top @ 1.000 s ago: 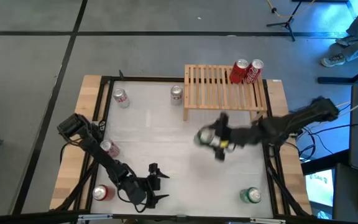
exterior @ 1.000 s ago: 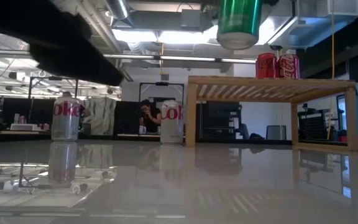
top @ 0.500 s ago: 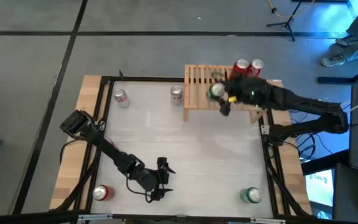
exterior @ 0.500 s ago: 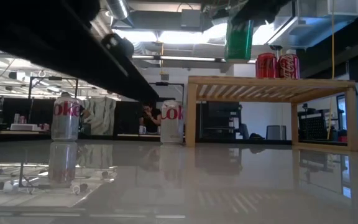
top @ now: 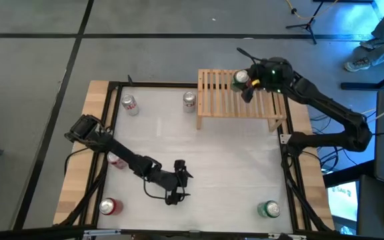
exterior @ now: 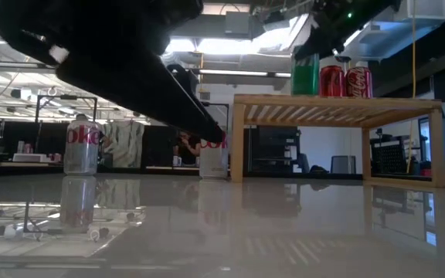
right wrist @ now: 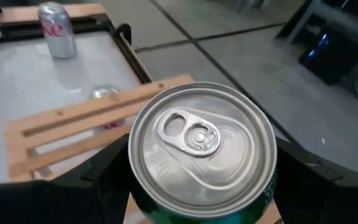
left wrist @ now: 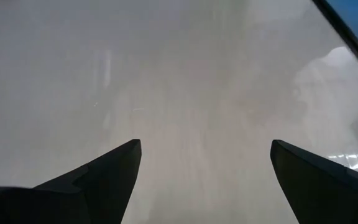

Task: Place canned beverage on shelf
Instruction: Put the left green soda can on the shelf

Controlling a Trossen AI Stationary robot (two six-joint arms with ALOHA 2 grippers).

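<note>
While beside two red cans [exterior: 344, 81], gripper-held green can [exterior: 305, 75] atop shelf [exterior: 338, 109].

The right arm reached far across with its tool [top: 245, 85] clamped on a green can [right wrist: 202, 152], held upright. The left arm stretched low over the desk [top: 232, 167], its tool [top: 179, 181] spread wide and holding nothing.

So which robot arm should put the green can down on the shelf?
The right arm. Its pincer already holds the green can over the shelf, beside the two red cans. The left pincer is open and empty, low over the table, away from the shelf.
</note>
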